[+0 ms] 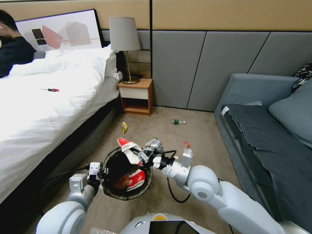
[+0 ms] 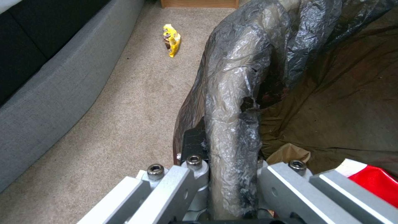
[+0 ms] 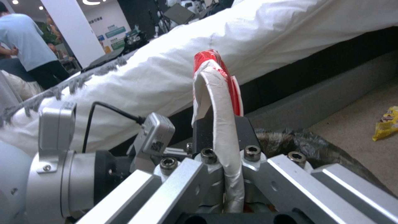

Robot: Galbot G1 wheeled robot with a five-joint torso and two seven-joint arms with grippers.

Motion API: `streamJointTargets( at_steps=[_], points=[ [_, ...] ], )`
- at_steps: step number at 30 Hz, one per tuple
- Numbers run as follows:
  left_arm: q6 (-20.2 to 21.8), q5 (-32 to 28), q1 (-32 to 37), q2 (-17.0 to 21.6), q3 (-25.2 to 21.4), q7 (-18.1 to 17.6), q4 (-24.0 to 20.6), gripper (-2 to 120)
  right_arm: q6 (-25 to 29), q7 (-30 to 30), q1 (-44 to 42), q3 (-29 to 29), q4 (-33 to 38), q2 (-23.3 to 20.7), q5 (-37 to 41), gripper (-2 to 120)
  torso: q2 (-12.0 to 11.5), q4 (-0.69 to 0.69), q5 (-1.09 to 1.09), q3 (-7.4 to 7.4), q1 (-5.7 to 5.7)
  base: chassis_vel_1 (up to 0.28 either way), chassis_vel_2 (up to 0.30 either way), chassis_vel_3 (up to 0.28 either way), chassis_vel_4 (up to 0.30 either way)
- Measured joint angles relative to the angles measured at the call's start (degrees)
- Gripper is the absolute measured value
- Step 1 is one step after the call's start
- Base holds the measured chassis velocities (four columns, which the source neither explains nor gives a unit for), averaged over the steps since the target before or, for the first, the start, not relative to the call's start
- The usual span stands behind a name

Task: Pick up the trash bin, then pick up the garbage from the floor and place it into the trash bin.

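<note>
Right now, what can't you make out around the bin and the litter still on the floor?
- Trash bin bottom: head view, hidden by cartons inside.
- Red-and-white carton lower end: right wrist view, hidden between the right gripper fingers.
- Small red scrap: head view, too small to identify.
- Bottle label: too small.

Beige carpet floor (image 1: 195, 136) carries litter. Yellow snack wrapper (image 1: 124, 127) on floor beyond left pincer (image 1: 101, 172), near bed base. Green-labelled bottle (image 1: 178, 122) lying on its side, well beyond right pincer (image 1: 143, 158). Small red wrapper (image 1: 186, 144) on floor just beside right arm. White bed (image 1: 48, 107) carries red-handled screwdriver (image 1: 52, 90), well apart from both pincers.
</note>
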Motion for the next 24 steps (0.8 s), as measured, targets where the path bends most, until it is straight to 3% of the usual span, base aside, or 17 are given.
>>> streamJointTargets(
  at_steps=[5, 7, 13, 14, 17, 24],
  points=[
    [0.1, -0.2, -0.3, 0.3, -0.1, 0.0, 0.0, 2, -1.2, -0.6, -0.1, -0.4, -0.2, 0.0, -1.6, 10, 0.0, 0.00, 0.00, 0.00, 0.00, 0.000, 0.000, 0.000, 0.000],
    [0.1, -0.3, -0.4, 0.5, -0.2, 0.0, 0.0, 2, -1.6, -0.9, -0.3, -0.6, -0.2, 0.0, -2.6, 23, 0.0, 0.00, 0.00, 0.00, 0.00, 0.000, 0.000, 0.000, 0.000],
    [0.1, -0.5, -0.3, 0.7, -0.2, 0.0, 0.0, 2, -1.7, -0.8, -0.3, -0.7, -0.7, 0.4, -3.7, 39, 0.0, 0.00, 0.00, 0.00, 0.00, 0.000, 0.000, 0.000, 0.000],
    [0.1, -0.5, -0.3, 0.8, -0.2, 0.0, 0.0, 2, -1.9, -0.7, -0.3, -0.5, -0.8, 0.5, -4.2, 47, 0.0, 0.00, 0.00, 0.00, 0.00, 0.000, 0.000, 0.000, 0.000],
    [0.1, -0.5, -0.3, 1.0, -0.3, 0.1, 0.0, 2, -2.0, -0.7, -0.5, -0.2, -0.8, 0.5, -4.4, 54, 0.0, 0.00, 0.00, 0.00, 0.00, 0.000, 0.000, 0.000, 0.000],
    [0.1, -0.7, -0.2, 1.6, -0.3, 0.2, 0.0, 2, -2.3, -1.8, -2.8, 2.1, -0.7, -0.3, -8.5, 82, 0.0, -0.01, 0.00, 0.00, 0.00, 0.000, 0.000, 0.000, 0.000]
  ],
)
